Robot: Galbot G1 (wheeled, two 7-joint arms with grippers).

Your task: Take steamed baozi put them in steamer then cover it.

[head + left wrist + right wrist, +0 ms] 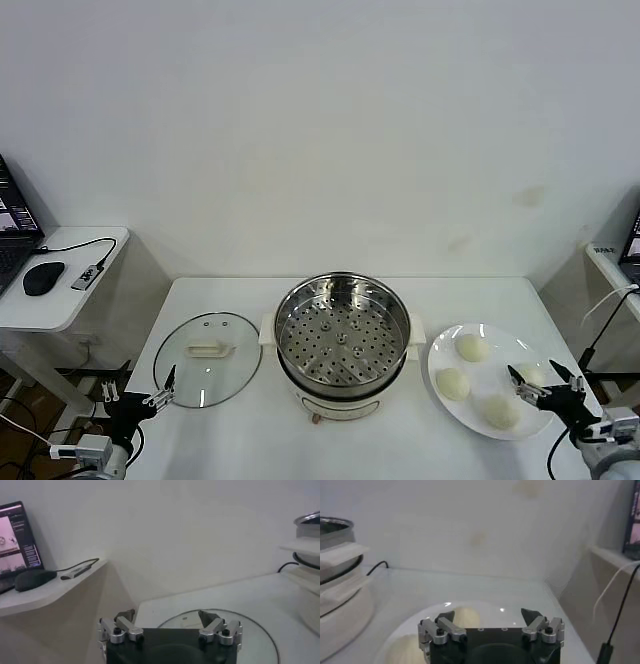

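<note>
Nearest the robot, the left gripper [140, 392] is seen at the bench's [240, 440] near left corner, its fingers spread wide with nothing between them, just short of the lid's near edge. The right gripper [545, 382] is seen at the near right, likewise wide open and empty, hanging over the near right part of the plate [443, 350] beside one bun.

On that white plate four buns [452, 383] are laid, apart from one another. In the right wrist view one bun [466, 616] is seen just beyond the open fingers.

The glass lid [208, 359] is laid flat on the bench's left side, handle up, just beside the steamer [342, 338]. The steamer is placed at the bench's middle, between lid and plate, uncovered, its perforated tray bare.

Farther left, a mouse [43, 277] and a laptop [12, 236] are set on a side table [60, 310].
</note>
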